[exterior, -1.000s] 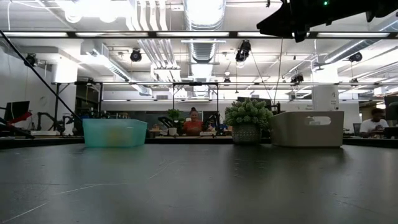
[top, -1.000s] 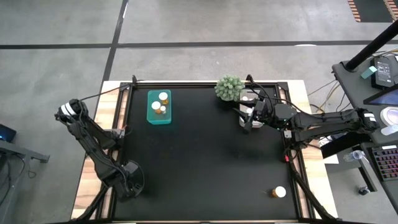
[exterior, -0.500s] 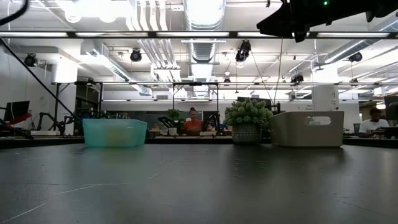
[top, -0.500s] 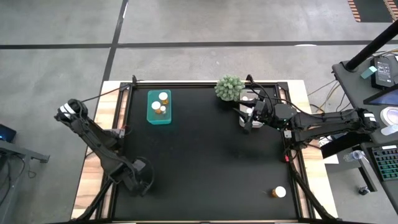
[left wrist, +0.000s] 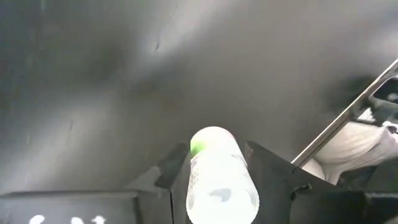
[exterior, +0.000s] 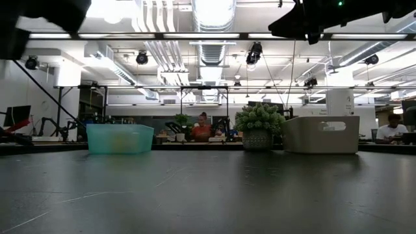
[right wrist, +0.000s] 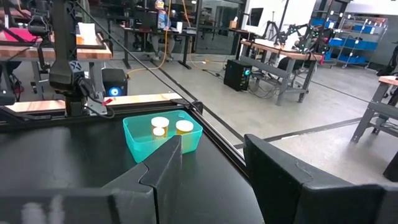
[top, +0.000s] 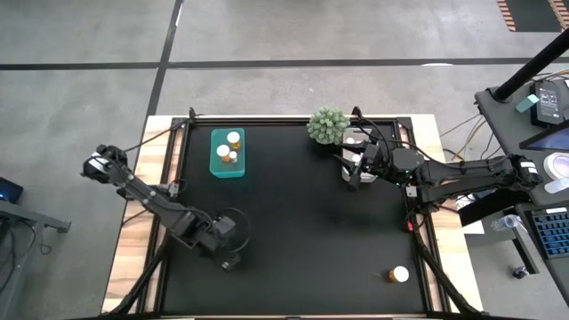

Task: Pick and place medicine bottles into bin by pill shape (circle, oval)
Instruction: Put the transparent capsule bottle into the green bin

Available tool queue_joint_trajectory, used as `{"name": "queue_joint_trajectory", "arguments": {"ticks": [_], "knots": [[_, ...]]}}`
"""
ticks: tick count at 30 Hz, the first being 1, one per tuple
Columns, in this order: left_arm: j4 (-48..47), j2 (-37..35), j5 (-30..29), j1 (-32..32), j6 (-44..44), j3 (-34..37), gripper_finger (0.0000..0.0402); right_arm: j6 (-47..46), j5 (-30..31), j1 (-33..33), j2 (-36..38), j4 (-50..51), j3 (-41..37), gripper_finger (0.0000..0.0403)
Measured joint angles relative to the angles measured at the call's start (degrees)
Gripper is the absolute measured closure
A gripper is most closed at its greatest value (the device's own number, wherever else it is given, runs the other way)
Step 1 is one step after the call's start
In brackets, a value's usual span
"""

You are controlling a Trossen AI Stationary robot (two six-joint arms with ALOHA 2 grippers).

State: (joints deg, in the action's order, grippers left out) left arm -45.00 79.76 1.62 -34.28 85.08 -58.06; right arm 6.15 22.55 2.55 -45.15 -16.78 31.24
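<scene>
My left gripper (top: 228,253) is over the table's near left part, shut on a small pale medicine bottle (left wrist: 214,177). My right gripper (top: 354,171) is open and empty above the grey bin (exterior: 320,134) at the far right; its fingers (right wrist: 168,165) frame the teal bin. The teal bin (top: 228,153) stands at the far left and holds three white-capped bottles (top: 233,139). One amber bottle with a white cap (top: 397,276) lies on the table at the near right. My left gripper pinches the pale bottle by its two sides (left wrist: 194,180) between its two fingers. The bottle lies along the fingers, and its rounded end (left wrist: 210,138) sticks out past the fingertips. It is clear of the table.
A round spiky green plant ball (top: 328,125) stands at the far edge, just left of the grey bin. The black mat (top: 293,231) lies between the bins and the near edge. Raised rails (top: 418,231) run along the table's sides. People sit in the room behind.
My left gripper has swung from the table's near left corner toward the right, over the mat. My right arm has kept still.
</scene>
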Motion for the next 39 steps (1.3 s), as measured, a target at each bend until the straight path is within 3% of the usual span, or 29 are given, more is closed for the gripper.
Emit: {"name": "queue_joint_trajectory", "arguments": {"ticks": [20, 28, 39], "knots": [[0.24, 6.66, -2.42, 8.40, -18.68, -6.66, 0.0288, 0.07, 0.02, 0.00, 0.00, 0.24, 0.02, 0.0239], [-0.46, 7.26, -4.44, 14.72, -28.59, -11.01, 0.0288, 0.07, 0.02, 0.00, 0.00, 0.22, 0.02, 0.0239], [-12.52, 6.48, -8.00, 23.12, -39.71, -18.35, 0.0288, 0.03, 0.02, 0.00, 0.00, 0.57, 0.02, 0.0239]]}}
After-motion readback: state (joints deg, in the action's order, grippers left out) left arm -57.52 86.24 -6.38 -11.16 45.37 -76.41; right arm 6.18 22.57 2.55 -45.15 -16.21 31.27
